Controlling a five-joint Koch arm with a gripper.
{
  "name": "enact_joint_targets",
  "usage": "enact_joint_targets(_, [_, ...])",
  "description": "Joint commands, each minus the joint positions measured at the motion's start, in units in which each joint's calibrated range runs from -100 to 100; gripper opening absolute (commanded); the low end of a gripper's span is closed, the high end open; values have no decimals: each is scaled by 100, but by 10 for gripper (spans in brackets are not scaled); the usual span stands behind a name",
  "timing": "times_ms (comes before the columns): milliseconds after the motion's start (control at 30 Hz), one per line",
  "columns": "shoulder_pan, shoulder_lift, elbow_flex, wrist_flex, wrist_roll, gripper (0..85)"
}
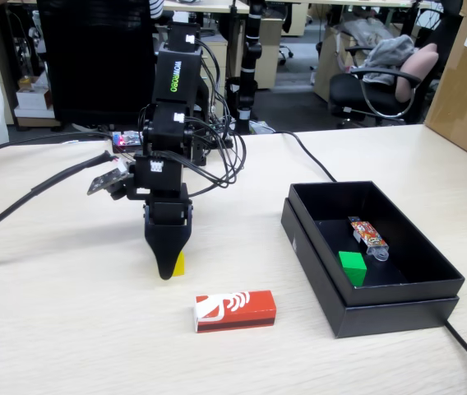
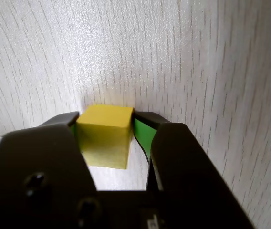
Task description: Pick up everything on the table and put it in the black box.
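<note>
Between my two fingers, down at the table [image 1: 69,329], the yellow cube [image 2: 104,136] is sitting squarely in my claw [image 2: 106,119]. My jaws are pressing its two sides in the wrist view, closed to the cube's width, with the green pads [image 2: 142,136] touching its faces. From the fixed view, my claw [image 1: 168,270] is pointing straight down and only a sliver of the cube [image 1: 180,263] is showing beside the black tip; I cannot tell whether it is resting on the wood or lifted a little.

Just in front of me in the fixed view, the red packet [image 1: 235,310] is lying flat on the table, its white end pointing left, apart from my claw. Further right, the black box [image 1: 324,263] is sitting well apart from me. Inside it the green cube [image 1: 352,268] is lying near the front, and the orange item [image 1: 368,237] is lying just behind it.
</note>
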Motion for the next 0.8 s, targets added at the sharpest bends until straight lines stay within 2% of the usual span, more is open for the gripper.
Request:
enact_joint_targets(0, [5,-82,244,106,24,152])
enact_joint_targets(100, [5,-174,226,106,29,104])
enact_joint_targets(400, [239,-1827,153,-689,147,105])
enact_joint_targets(500, [449,-2435,72,-844,220,105])
enact_joint_targets(767, [1455,-3479,172,-922,625,105])
